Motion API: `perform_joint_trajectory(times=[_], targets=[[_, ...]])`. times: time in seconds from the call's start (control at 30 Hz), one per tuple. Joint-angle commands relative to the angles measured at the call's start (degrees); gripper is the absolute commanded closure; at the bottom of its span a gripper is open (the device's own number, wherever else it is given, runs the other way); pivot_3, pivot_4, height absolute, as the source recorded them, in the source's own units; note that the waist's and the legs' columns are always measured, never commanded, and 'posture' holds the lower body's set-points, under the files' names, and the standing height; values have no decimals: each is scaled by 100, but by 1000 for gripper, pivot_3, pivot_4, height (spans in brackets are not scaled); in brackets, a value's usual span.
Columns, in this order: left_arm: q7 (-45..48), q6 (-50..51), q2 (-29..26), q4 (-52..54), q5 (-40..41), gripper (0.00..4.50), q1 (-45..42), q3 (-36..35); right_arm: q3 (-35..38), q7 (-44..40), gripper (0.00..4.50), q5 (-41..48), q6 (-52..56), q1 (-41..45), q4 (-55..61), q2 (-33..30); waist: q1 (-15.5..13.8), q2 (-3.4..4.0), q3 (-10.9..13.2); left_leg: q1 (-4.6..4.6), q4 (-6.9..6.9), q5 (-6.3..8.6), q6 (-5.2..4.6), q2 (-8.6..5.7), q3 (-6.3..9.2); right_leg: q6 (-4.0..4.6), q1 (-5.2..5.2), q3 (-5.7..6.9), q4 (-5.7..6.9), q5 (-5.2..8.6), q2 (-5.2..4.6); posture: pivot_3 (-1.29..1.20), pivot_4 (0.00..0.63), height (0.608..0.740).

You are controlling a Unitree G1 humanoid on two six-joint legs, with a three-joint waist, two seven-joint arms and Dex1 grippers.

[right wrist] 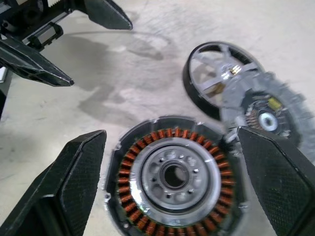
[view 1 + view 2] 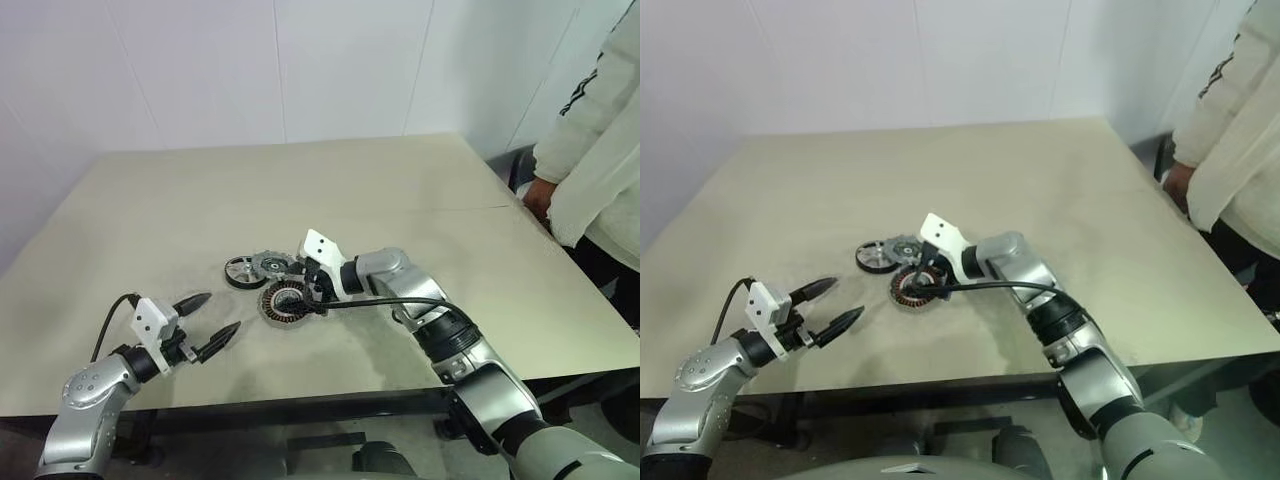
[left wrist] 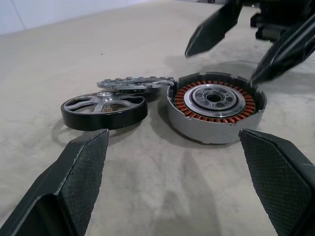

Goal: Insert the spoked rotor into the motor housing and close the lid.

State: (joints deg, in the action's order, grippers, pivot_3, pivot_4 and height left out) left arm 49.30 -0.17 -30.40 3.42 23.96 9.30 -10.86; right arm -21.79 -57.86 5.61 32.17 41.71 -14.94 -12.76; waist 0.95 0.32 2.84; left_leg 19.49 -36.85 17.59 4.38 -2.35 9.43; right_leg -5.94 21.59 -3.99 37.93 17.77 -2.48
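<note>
1. Black fingers of the left gripper [image 2: 208, 320] stand spread wide with nothing between them, well apart from the motor housing [image 2: 288, 301] and to its left, near the table [image 2: 300, 190] front edge.
2. Spoked rotor [image 2: 241, 271] lies flat just left of the housing and behind it.
3. Notched grey lid [image 2: 270, 263] leans on the rotor's rim, just behind the housing.
4. Copper windings face up on the housing.
5. Right gripper [image 1: 172, 184] hangs just over the housing, fingers wide apart, gripping nothing.
6. A person [image 2: 595, 150] stands far right of the housing.
</note>
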Motion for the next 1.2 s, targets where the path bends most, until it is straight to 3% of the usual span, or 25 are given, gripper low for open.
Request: perform_joint_trajectory(times=[0.03,0.17,0.27,0.6,0.63,0.97,1.07,1.2], targets=[[-152,79,-12,62,-42,0,-96,-71,313,-68,41,187,69,158,432,-240,-9,1,1,0,0,0,0,0,0,0,1,0,-2,0,-1,0,0,740],[-202,112,3,66,-60,0,-146,-43,400,-103,41,281,191,72,654,-496,-9,0,1,4,1,0,0,-1,0,0,16,0,-4,0,-3,0,0,740],[-253,153,30,57,-61,0,-197,-36,411,-184,865,390,301,-66,877,-696,2,0,1,5,5,0,0,1,-2,0,14,-1,-4,0,-2,0,0,740],[-791,916,158,110,232,0,-694,-257,556,-638,4331,745,542,-585,1800,-1677,-25,-2,1,39,2,0,0,1,2,-1,31,1,-5,-1,-5,0,0,740],[-843,985,168,103,247,0,-755,-280,577,-690,4458,767,509,-631,1890,-1811,-25,-3,0,49,-2,0,0,0,4,-1,39,3,-5,-1,-5,0,0,740],[-1063,1379,102,-47,157,0,-1065,-299,854,-886,4458,974,462,-970,2172,-2548,-24,-5,1,89,-11,0,0,0,3,-2,77,2,-3,-2,-8,0,0,740],[-1098,1438,102,10,148,0,-1108,-271,949,-953,3842,1099,508,-1088,2265,-2690,-41,-8,1,88,-14,0,0,-1,3,-2,72,2,-3,-2,-7,0,0,740],[-1182,1610,112,249,178,0,-1106,-239,1049,-970,2584,1163,451,-1217,2318,-2884,-39,-9,1,90,-13,0,-1,-2,3,-2,73,2,-4,-2,-9,0,0,740]])
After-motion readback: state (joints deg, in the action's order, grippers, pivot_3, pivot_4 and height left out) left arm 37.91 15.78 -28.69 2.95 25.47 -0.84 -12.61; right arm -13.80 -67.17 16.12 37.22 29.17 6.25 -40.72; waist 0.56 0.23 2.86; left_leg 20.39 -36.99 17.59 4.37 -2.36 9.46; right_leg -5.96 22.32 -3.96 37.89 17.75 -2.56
